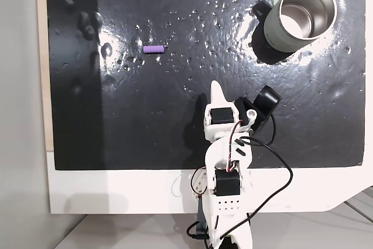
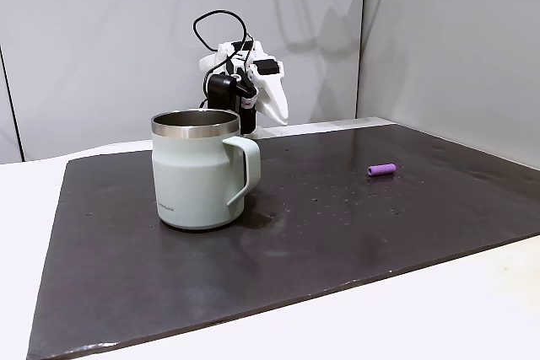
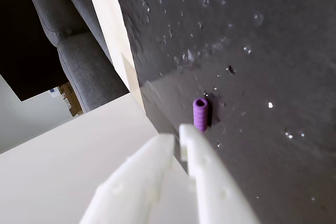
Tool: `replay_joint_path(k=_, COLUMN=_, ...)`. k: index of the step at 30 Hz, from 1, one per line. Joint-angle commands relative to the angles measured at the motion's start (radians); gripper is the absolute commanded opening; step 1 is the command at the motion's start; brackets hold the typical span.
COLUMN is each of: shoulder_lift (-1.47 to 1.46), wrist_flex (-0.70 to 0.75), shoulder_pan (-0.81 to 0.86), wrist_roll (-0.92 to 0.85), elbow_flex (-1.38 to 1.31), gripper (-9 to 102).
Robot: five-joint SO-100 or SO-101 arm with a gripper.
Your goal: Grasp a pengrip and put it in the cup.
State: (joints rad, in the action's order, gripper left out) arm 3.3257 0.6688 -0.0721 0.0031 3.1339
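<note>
The pengrip (image 1: 154, 49), a tiny purple tube, lies on its side on the black mat (image 1: 145, 121), left of centre in a fixed view. In the wrist view the pengrip (image 3: 200, 114) lies just beyond my fingertips. The sage-green cup (image 1: 300, 16) stands upright at the mat's far right corner, its steel interior bare; in another fixed view the cup (image 2: 198, 170) stands in front with its handle to the right. My gripper (image 1: 217, 90) hovers over the near middle of the mat, shut with nothing in it, well apart from both. The gripper (image 3: 177, 135) points towards the mat's far edge.
Small water droplets (image 1: 215, 10) speckle the mat. The mat lies on a white table (image 1: 116, 190) with a wooden strip (image 1: 41, 56) along its left side. A grey sofa (image 3: 68, 40) shows beyond the table edge in the wrist view. White walls stand behind the arm (image 2: 245, 73).
</note>
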Motion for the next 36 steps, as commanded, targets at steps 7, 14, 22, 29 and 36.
replay_joint_path(k=7, shoulder_lift=-0.130, wrist_flex=0.202, shoulder_pan=-0.104, wrist_roll=0.025, elbow_flex=-0.414, gripper=0)
replay_joint_path(k=14, shoulder_lift=-0.512, wrist_flex=0.477, shoulder_pan=-0.216, wrist_roll=0.132, elbow_flex=-0.927, gripper=0)
replay_joint_path(k=22, shoulder_lift=-1.043, wrist_flex=0.753, shoulder_pan=-0.284, wrist_roll=0.287, elbow_flex=-1.468, gripper=0)
replay_joint_path(k=29, shoulder_lift=-1.430, wrist_flex=0.854, shoulder_pan=-0.279, wrist_roll=0.345, elbow_flex=-1.781, gripper=0)
replay_joint_path(k=36, shoulder_lift=-1.778, wrist_flex=0.862, shoulder_pan=-0.273, wrist_roll=0.336, elbow_flex=-2.036, gripper=1)
